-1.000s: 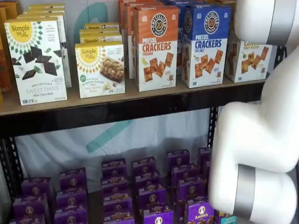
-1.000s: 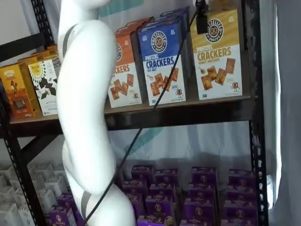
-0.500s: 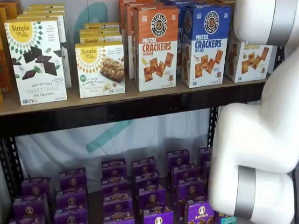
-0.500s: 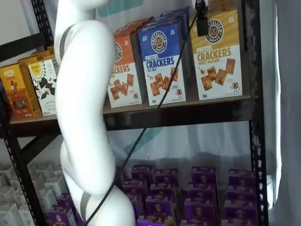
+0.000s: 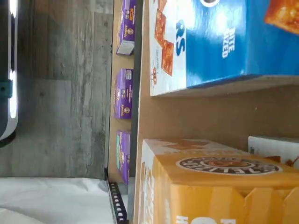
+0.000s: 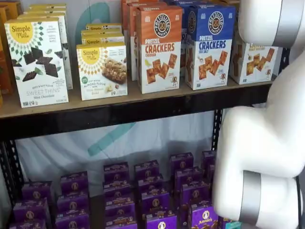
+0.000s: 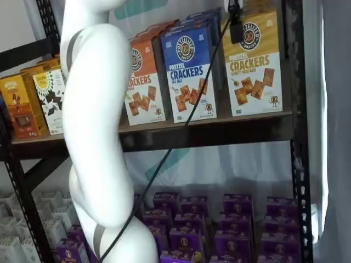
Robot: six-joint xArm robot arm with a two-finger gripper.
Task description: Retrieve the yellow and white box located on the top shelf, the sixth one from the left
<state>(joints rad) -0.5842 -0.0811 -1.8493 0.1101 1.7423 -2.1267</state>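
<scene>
One upright yellow and white box (image 7: 253, 63)

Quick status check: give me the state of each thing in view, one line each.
yellow and white box: upright on the top shelf, not gripped.
blue Pretzel Crackers box: upright beside it, apart.
orange Pretzel Crackers box: upright, front of its row.
Simple Mills boxes: upright.
purple boxes: standing in rows below.
gripper: only a dark finger shows; reads open.
</scene>
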